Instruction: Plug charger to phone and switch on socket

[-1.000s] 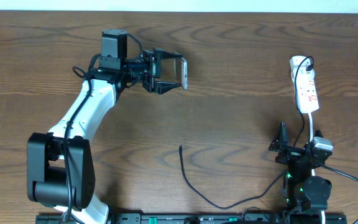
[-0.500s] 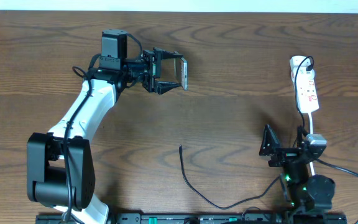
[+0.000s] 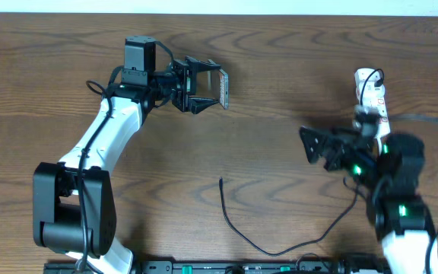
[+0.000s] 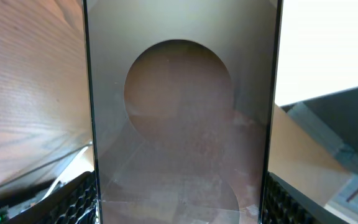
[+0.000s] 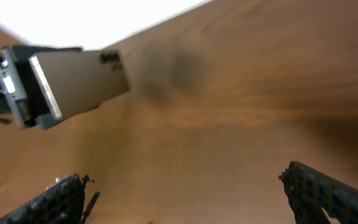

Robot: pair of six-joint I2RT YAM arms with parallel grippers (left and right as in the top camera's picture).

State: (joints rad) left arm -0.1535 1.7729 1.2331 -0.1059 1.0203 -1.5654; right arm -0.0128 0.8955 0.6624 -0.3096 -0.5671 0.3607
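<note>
Wooden bench [image 3: 280, 53], two arms on it. Left arm [image 3: 101, 141] reaches to the far centre. Right arm [image 3: 401, 190] is up at the right side, pointing left.

Socket [image 3: 371, 85] lies far right on the bench, white strip, its near part hidden under the right arm. Something black sits at its far end, likely the plug, but it's too small to be sure.

Phone [image 3: 222, 88] is in the left hand [image 3: 207, 90], whose jaws are closed part-way onto its side edges. It's held on edge and looks clear of the bench. From the right wrist view its free end points toward the right arm.

Right hand [image 3: 314, 144] has its jaws spread fully and nothing in them. It hovers between socket and phone, well apart from both.

Charger [image 3: 238, 228] is a thin black cable lying loose on the near centre of the bench, and it runs off toward the near edge. Connector tip [image 3: 220, 180] points to the far side, untouched, nearer than the phone.

Step in hand, as judged: right hand goes to take the phone.
- Rise toward the phone, jaws open.
- Thin cable flat on wood means fingers go right down to the surface, or it slips out.
- Lift slowly, since the trailing slack may drag.
- Line the jaws up with the phone's free end before closing. Left hand has to hold firm until the right hand grips the phone, then let go.
</note>
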